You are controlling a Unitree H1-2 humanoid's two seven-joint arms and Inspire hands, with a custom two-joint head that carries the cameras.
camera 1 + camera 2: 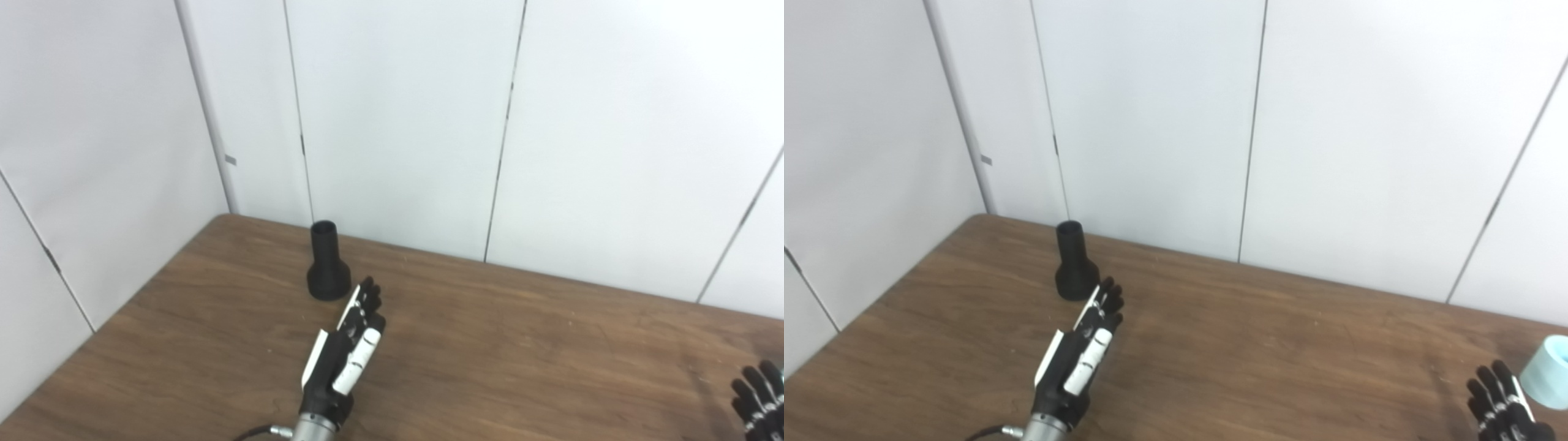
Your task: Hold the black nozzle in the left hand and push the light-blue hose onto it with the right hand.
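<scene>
The black nozzle stands upright on its wide base near the table's far left corner, narrow mouth up. My left hand lies just in front and to the right of it, fingers stretched out toward its base, holding nothing and not touching it. The light-blue hose shows only in the right eye view, at the right edge of the table. My right hand is at the bottom right, fingers spread, just left of the hose and apart from it.
The brown wooden table is bounded by white panel walls at the back and left, close behind the nozzle.
</scene>
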